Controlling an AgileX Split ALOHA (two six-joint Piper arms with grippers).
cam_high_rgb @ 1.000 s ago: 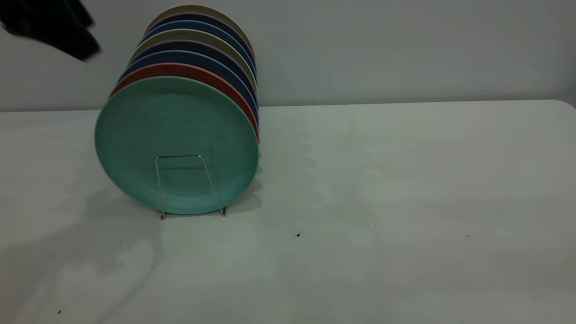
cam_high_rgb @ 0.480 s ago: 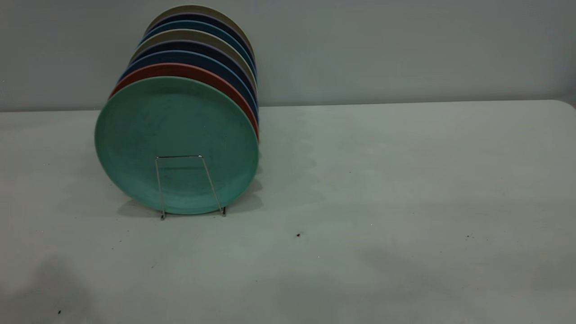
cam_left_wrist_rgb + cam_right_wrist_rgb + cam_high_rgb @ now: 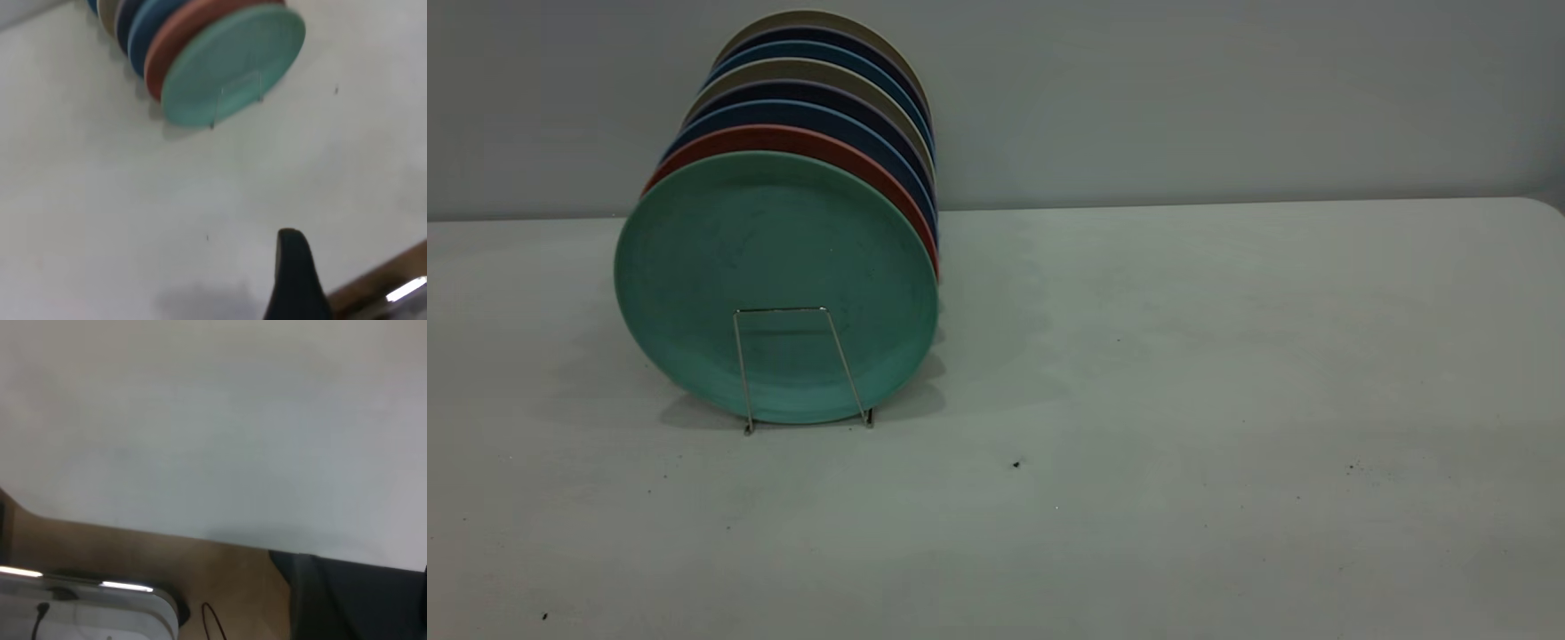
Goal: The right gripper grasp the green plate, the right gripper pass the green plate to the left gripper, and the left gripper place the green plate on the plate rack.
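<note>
The green plate [image 3: 774,267] stands upright at the front of the plate rack [image 3: 781,309], whose front wire loop crosses the plate's lower face. It also shows in the left wrist view [image 3: 230,63], far from my left gripper [image 3: 297,267]. Only one dark part of that gripper shows, above the bare table near its front edge. My left gripper is out of the exterior view. My right gripper shows in no view; the right wrist view holds table top, the table's edge and the floor beyond.
Behind the green plate stand a salmon plate [image 3: 800,138], dark blue plates [image 3: 809,111] and beige ones, several in a row. The white table [image 3: 1183,356] stretches to the right. A dark shape [image 3: 360,600] lies beyond the table edge.
One second ago the left arm's black shape was at the exterior view's top left; it has left the view, and its shadow on the table has gone. The plates have not moved.
</note>
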